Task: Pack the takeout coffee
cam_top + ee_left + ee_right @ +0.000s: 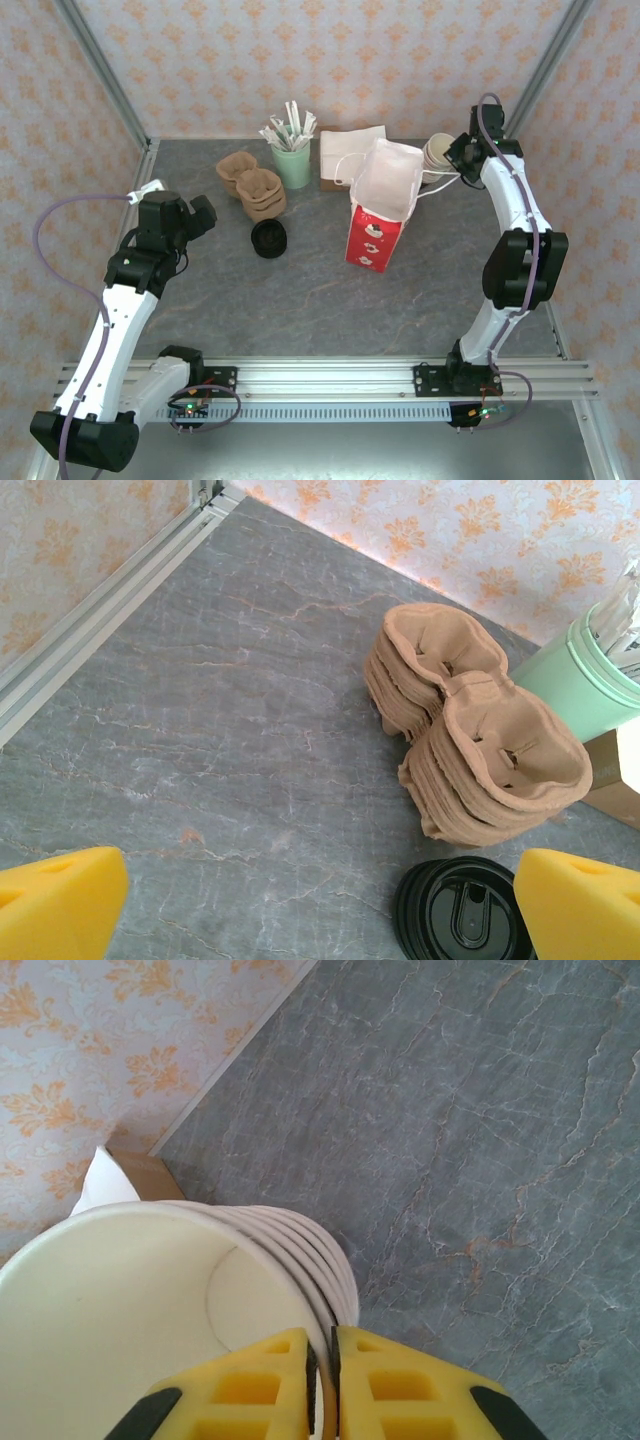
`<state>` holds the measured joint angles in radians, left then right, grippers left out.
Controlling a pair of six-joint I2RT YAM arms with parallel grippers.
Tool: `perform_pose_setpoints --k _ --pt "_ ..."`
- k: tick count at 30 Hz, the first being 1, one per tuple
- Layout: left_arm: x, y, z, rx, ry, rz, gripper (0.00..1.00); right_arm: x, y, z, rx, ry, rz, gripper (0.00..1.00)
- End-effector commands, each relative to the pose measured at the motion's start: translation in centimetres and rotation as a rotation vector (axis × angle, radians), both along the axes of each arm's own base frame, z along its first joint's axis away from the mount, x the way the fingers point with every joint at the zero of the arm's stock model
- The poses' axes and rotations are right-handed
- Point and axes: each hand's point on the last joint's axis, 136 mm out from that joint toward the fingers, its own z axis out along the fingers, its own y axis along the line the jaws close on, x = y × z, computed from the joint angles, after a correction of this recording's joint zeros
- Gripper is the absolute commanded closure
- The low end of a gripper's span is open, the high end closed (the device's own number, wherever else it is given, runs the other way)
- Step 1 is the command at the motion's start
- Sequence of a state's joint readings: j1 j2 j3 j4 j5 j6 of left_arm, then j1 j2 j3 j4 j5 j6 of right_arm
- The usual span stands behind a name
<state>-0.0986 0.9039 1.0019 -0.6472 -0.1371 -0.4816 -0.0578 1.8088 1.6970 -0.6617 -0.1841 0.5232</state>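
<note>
Grey marbled tabletop [300, 300] runs back to walls papered with orange damask [330, 60], and an aluminium rail [330, 378] at the 6 o'clock edge carries both arm bases.

Taking the top view as a dial, a stack of brown pulp cup carriers [255, 185] sits at 11 o'clock. A mint-green cup [293, 168] full of paper-wrapped sticks [290, 125] stands just beside it, at its 2 o'clock. White napkins [352, 145] lie toward 12. A red paper bag [372, 240] stands upright near the middle, its mouth open and its white handles [345, 165] loose.

A stack of round black lids, the top one with a sip tab, rests on the table at 6 o'clock of the carriers, close to them. Whether a cup stands under it I cannot tell.

The left gripper [200, 215] hovers at 9 o'clock of those lids. Its wrist camera shows the yellow fingers [60, 905] spread wide apart with nothing between them, and the lids near the right-hand one.

The right gripper [455, 155] reaches out to 2 o'clock, to a stack of cream cups [437, 150]. Seen from its wrist, its yellow fingers [250, 1380] are nearly together, one inside and one outside the top cup [100, 1310], with the rim wall between them.
</note>
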Motion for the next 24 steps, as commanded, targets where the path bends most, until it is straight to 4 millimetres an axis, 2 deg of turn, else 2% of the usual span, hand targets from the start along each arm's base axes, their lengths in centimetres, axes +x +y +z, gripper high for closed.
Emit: perform_pose_setpoints --k 1,13,24 --pt "-0.3 -0.3 0.7 -0.007 -0.002 -0.012 0.0 -0.8 -0.4 3.4 -0.025 -0.067 -0.004 0.86" --pt "-0.4 -0.5 0.8 -0.019 -0.007 -0.017 0.0 -1.8 -0.2 5.8 -0.048 -0.102 0.005 0.88" --pt "-0.5 -0.5 0.7 -0.022 -0.007 -0.016 0.0 -1.7 0.1 7.3 -0.035 -0.133 0.01 0.89"
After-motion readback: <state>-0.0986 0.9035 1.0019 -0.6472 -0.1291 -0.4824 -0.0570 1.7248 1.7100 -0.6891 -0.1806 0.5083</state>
